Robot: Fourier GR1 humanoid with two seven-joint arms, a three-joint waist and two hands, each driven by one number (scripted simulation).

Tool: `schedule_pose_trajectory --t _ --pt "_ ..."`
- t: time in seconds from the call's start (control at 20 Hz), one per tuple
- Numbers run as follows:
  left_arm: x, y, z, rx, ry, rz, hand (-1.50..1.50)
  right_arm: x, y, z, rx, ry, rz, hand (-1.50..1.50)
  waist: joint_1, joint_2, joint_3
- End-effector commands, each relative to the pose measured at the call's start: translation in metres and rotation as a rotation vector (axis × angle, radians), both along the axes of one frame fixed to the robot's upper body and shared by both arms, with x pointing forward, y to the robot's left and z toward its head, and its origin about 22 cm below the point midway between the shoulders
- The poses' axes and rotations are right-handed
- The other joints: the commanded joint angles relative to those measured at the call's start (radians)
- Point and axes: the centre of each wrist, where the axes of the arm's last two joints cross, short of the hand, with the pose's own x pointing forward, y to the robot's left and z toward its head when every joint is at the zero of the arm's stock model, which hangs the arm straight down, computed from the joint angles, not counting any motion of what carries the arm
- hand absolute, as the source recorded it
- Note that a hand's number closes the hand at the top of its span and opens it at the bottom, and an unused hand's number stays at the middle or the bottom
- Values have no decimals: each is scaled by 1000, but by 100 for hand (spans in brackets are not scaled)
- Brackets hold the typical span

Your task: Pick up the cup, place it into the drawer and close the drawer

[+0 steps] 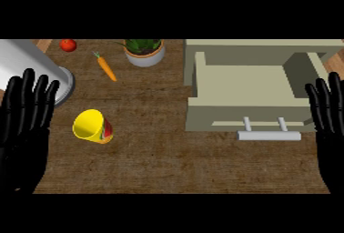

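Left hand [25, 136]: at the view's left edge, fingers straight and pointing up, holding nothing; resting, apart from the cup.
Right hand [331, 136]: at the view's right edge, fingers straight and pointing up, holding nothing; just beside the drawer's right wall, contact cannot be told.
Cup [93, 126]: yellow, with red and green marking on its lower side; lying tilted on the counter, mouth turned toward the upper left. Sits on the left half of the counter, just right of the left hand, well apart from the drawer.
Drawer [228, 116]: pale grey-green, pulled out, inside bare; on the right half of the counter, between the cup and the right hand.
Drawer handle [269, 135]: light grey bar on two short posts, standing out from the drawer's front wall toward the view's lower edge.
Cabinet [262, 48]: same pale colour, behind the drawer along the upper right.
Counter [174, 164]: brown, mottled surface under all items.
Carrot [106, 67]: orange with green top, lying aslant above the cup.
Potted plant [144, 52]: green leaves in a light grey pot, right of the carrot.
Red fruit [68, 44]: small, round, at the upper left; kind cannot be told.
Grey cylinder [30, 63]: large, metallic, upper left corner, partly behind the left hand's fingers.
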Motion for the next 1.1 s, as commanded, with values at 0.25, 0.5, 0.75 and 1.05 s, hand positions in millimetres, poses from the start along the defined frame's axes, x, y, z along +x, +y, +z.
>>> schedule_pose_trajectory --t 0.25,0.5,0.75,1.05 --pt "0 13 -1 56 42 -178 -150 -2 -8 1 33 -19 -46 -150 -6 -18 7" --pt "2 39 -29 -174 231 -181 -150 4 4 -7 -96 73 23 -150 -1 -18 6" --pt "4 44 -73 -187 263 -161 -150 -3 -15 -24 -104 65 40 -150 -6 -18 7" --pt "13 66 -79 -153 316 -43 -150 7 -7 6 -96 72 18 -150 -4 -18 6"
